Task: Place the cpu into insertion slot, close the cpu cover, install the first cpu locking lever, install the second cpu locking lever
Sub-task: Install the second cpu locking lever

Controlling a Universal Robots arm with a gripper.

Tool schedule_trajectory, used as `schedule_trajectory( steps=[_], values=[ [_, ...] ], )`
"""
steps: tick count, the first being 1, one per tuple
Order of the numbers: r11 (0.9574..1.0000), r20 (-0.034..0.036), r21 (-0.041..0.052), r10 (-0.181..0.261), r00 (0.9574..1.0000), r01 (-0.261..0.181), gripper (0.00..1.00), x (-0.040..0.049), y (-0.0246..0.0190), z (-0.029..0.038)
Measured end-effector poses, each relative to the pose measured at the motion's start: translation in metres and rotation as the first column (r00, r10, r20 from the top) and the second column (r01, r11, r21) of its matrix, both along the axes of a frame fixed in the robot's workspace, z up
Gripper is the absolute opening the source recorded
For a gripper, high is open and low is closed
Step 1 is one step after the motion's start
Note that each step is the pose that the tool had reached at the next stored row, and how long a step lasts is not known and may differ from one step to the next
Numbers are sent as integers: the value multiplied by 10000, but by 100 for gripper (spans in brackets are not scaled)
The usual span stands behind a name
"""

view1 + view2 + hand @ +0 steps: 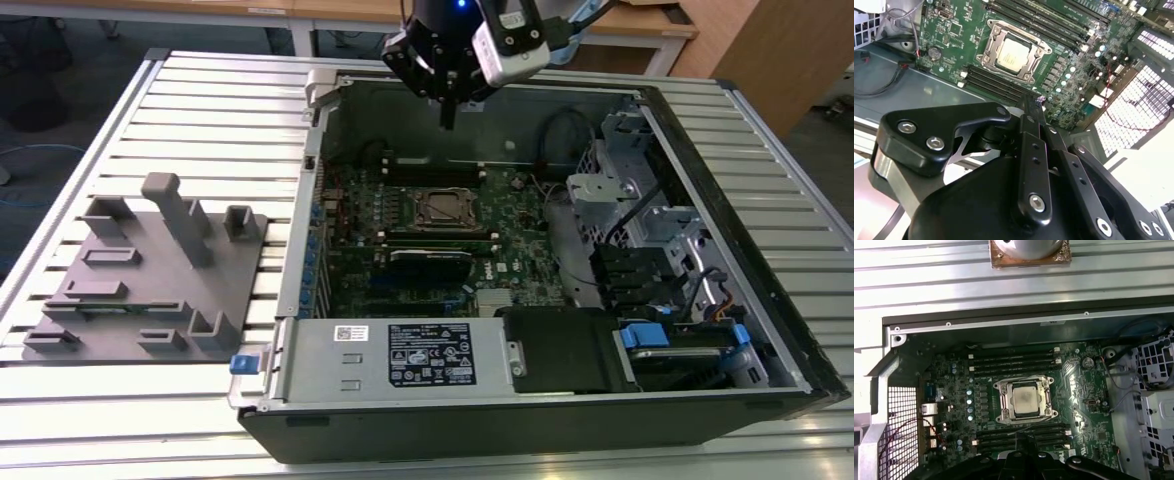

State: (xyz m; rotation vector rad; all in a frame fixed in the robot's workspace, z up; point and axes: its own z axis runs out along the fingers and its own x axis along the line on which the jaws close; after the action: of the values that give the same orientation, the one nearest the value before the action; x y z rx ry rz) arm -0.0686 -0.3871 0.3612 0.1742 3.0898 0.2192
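The black gripper (pixel 1036 107) fills the foreground of the second wrist view, its linkage arms and bolts close to the lens and its fingers (pixel 1030 112) drawn together to a narrow tip with nothing between them. In the exterior view the gripper (pixel 449 118) hangs tip down from the arm above the far edge of the open computer case (pixel 747 330), well above the green circuit board (pixel 521 215).

The cpu (pixel 1026 401) lies flat in the insertion slot (pixel 1000 386), its dull grey top showing through the window of the cpu cover (pixel 1046 399), which seems to be folded down over it; whether the locking levers are latched is hard to tell. Long black memory slots (pixel 1013 359) run on both sides of the socket.

In the exterior view a power supply box (pixel 387 355) sits at the near end of the case, a metal drive cage (pixel 607 190) toward the exterior view's right, and a grey parts holder (pixel 140 275) rests on the slatted table (pixel 200 90) at the exterior view's left.
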Motion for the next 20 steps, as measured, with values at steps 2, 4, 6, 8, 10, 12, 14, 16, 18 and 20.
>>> schedule_trajectory(
  steps=[2,4,6,8,10,12,14,16,18,20],
  values=[
    [10000,0,-57,0,10000,0,11,0,0,0],
    [9999,0,-116,0,10000,0,11,0,0,0],
    [9999,0,-142,1,10000,-1,11,0,-1,0],
    [9999,0,-146,0,10000,0,11,0,-1,0],
    [9999,0,-146,0,10000,0,11,0,0,0],
    [9999,0,-146,0,10000,0,11,0,0,0],
    [9999,0,-145,0,10000,0,11,0,1,-5],
    [9999,0,-146,0,10000,0,11,0,0,-13],
    [9999,0,-147,0,10000,0,11,0,0,-20],
    [9999,0,-147,0,10000,0,11,0,0,-28]
  ],
)
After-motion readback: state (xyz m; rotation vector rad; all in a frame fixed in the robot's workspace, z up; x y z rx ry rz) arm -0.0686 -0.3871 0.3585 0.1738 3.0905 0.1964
